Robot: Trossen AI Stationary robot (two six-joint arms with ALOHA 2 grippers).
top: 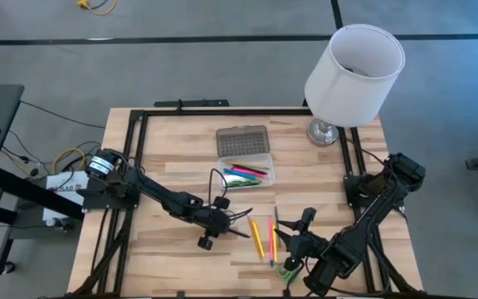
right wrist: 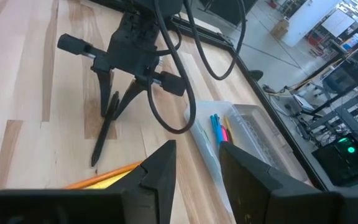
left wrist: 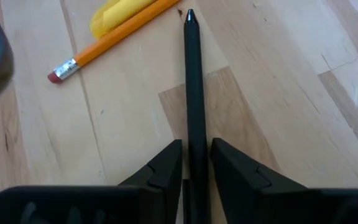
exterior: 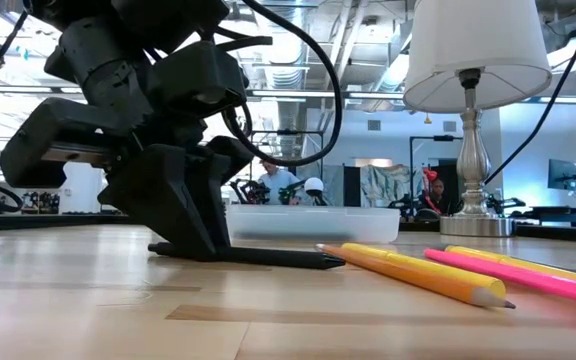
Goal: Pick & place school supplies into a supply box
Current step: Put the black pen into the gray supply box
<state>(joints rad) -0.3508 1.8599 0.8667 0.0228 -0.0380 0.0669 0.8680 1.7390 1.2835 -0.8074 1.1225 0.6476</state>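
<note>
Left gripper [left wrist: 196, 163] jaws straddling dark pen [left wrist: 193, 93] on table; right gripper [right wrist: 197, 163] jaws spread.

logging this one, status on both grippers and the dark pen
Left gripper low on table, fingers astride dark pen, pen lying flat. Right gripper open, empty. Supply box open, path clear.

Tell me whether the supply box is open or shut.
Open: the supply box shows pens inside, its dotted lid flipped back flat on the table.
</note>
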